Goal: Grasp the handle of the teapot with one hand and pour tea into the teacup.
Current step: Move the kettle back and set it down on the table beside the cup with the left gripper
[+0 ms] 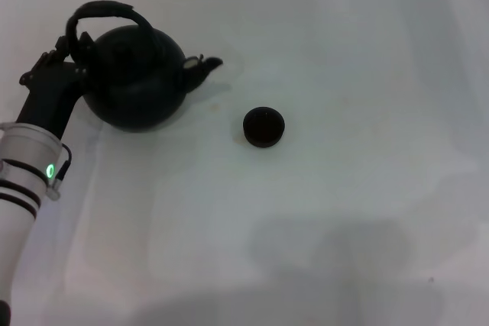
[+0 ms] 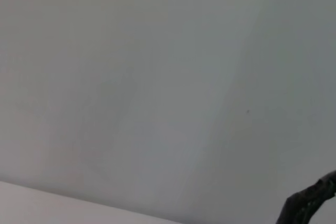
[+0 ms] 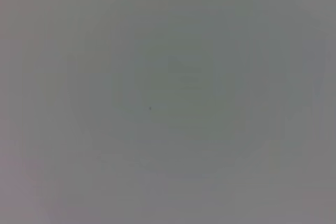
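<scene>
Black teapot (image 1: 137, 78), dark teacup (image 1: 263, 127)

Left arm reaches forward, tool (image 1: 65, 55) far left; finger state seemingly hidden.

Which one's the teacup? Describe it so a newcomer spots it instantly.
Start at the big round black teapot on the left part of the white table, where the left gripper sits at its handle. Follow the spout to the right and a little nearer the robot. The teacup stands there alone: a tiny dark round cup with no handle, far smaller than the pot.
</scene>
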Robot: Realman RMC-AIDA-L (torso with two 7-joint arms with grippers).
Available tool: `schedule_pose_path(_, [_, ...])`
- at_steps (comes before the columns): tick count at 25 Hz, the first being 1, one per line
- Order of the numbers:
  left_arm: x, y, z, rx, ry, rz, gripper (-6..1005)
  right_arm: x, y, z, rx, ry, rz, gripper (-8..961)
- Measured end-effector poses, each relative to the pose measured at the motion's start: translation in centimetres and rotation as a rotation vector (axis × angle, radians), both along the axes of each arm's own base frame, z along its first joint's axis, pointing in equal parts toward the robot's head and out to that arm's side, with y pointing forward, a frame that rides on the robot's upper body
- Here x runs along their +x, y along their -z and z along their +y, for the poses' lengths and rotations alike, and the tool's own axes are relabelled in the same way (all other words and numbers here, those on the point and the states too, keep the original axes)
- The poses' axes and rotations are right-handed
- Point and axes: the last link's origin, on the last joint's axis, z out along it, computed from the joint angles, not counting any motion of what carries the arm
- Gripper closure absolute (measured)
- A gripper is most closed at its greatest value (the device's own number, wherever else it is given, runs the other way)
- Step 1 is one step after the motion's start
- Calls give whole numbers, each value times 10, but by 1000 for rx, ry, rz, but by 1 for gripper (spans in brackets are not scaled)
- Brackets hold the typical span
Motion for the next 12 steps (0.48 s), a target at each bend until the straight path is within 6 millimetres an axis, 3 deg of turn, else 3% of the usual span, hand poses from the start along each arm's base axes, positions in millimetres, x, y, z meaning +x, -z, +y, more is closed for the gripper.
schedule_pose_path(7, [2, -1, -2, 3, 21, 4, 560, 1, 0, -1, 1, 1, 1, 111])
schedule_pose_path(12, [3, -3, -3, 17, 31, 2, 496, 1, 0, -1, 2, -1, 1, 111])
